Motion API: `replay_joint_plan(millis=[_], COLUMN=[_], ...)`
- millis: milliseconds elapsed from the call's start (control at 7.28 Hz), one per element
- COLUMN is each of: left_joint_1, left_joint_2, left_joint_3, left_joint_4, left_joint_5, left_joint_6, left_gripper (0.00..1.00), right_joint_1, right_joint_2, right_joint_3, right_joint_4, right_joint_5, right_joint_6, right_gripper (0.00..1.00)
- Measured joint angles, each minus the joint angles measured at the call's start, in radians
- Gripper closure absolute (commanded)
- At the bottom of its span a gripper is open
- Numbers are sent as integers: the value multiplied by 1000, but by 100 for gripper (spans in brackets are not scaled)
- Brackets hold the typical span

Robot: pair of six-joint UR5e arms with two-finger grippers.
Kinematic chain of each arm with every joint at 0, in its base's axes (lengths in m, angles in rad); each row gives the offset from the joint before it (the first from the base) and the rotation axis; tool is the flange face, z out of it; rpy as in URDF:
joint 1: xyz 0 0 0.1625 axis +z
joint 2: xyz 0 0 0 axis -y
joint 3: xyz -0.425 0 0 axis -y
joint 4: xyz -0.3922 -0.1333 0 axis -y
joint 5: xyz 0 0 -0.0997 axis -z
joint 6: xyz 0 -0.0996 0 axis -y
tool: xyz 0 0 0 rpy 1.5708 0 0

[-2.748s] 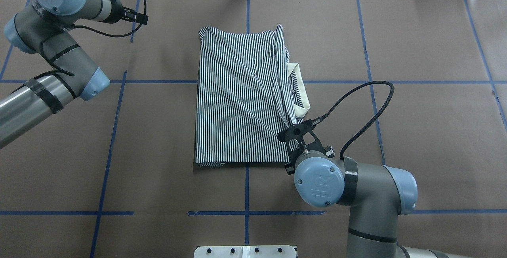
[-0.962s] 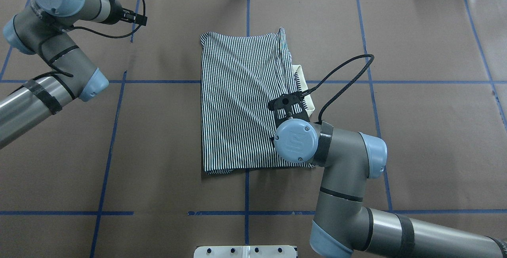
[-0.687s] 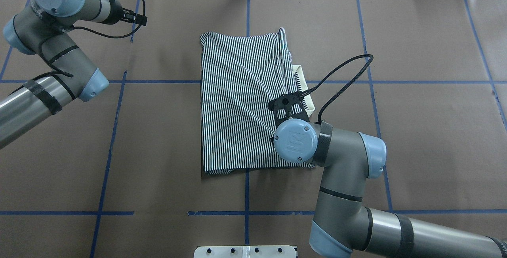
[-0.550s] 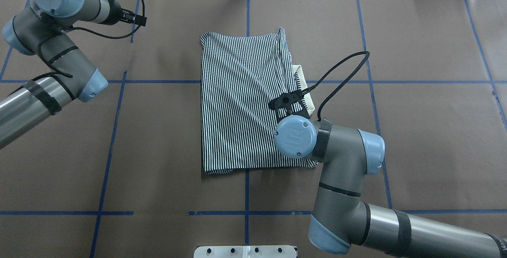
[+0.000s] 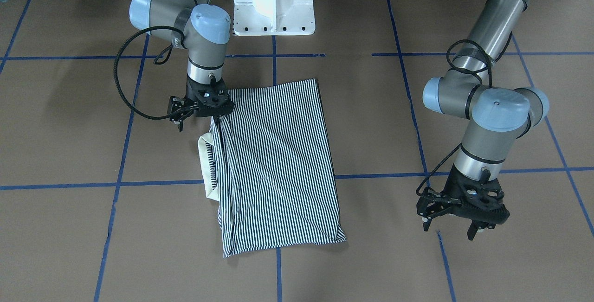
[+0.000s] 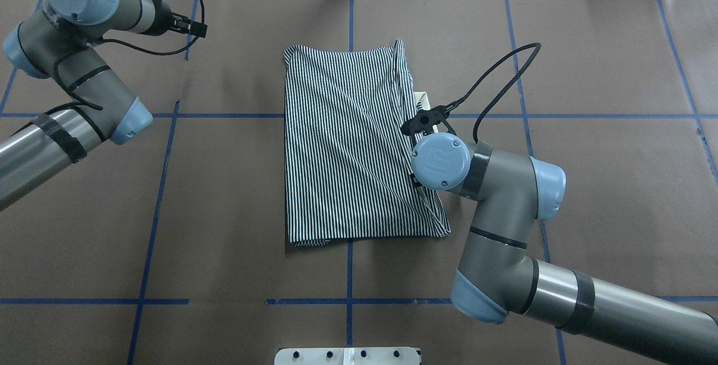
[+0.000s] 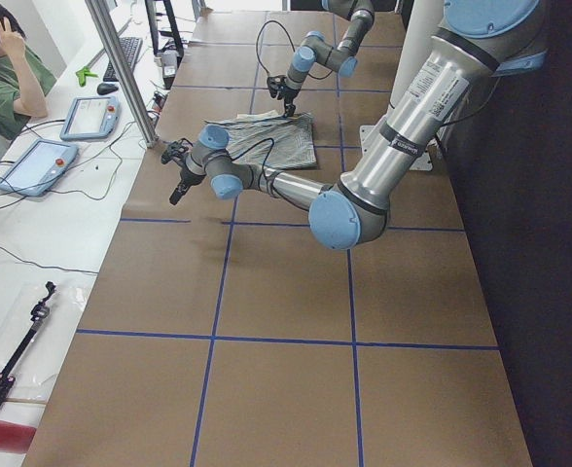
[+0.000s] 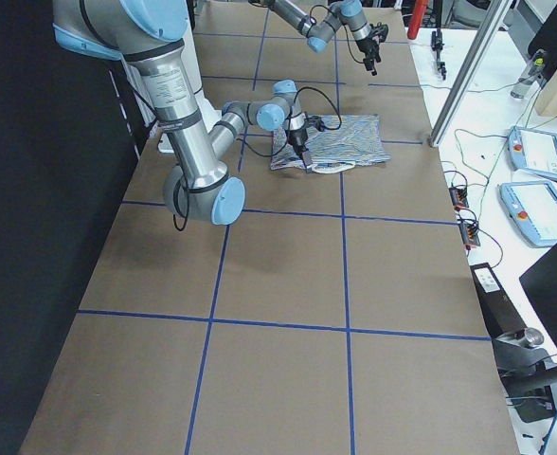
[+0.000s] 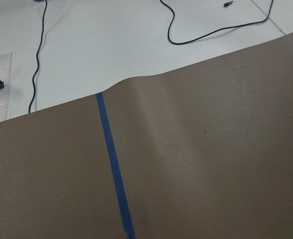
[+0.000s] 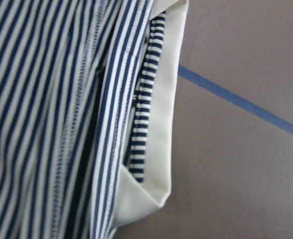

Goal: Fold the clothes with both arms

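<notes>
The striped polo shirt (image 5: pixel 278 163) lies folded in a rectangle at the table's middle, also seen from overhead (image 6: pixel 342 141). Its cream collar (image 5: pixel 204 153) sticks out at the robot's right edge. My right gripper (image 5: pixel 216 118) points down at that edge just nearer the robot than the collar, and creases in the cloth run up to its tips, but it is open. The right wrist view shows stripes (image 10: pixel 47 99) and collar (image 10: pixel 161 124) close up, no fingers. My left gripper (image 5: pixel 480 232) hangs open and empty over bare table, far from the shirt.
The white pedestal base (image 5: pixel 274 0) stands at the robot's side of the table. Blue tape lines (image 6: pixel 348 275) grid the brown table cover. Beyond the far edge lie cables (image 9: pixel 211 30) on a white surface. An operator (image 7: pixel 4 58) sits past the table's far side.
My right gripper has moved away from the robot and to the right along the shirt's right edge, toward the collar. The shirt's near right corner has splayed outward. The left arm has barely moved.
</notes>
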Motion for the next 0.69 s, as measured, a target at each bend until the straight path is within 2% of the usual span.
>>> replay_joint_plan(millis=[412,687], left_joint_1=[1,2], left_joint_2=[0,1], left_joint_3=[-1,-1], left_joint_4=[0,0], left_joint_5=[0,0], left_joint_6=[0,0], left_gripper=[0,0], right_joint_1=[55,43], right_joint_2=[-39,32], right_joint_3=[5,-2], right_joint_4=[5,12], right_joint_5=[16,31], right_joint_6=[-60,12], right_gripper=[0,0])
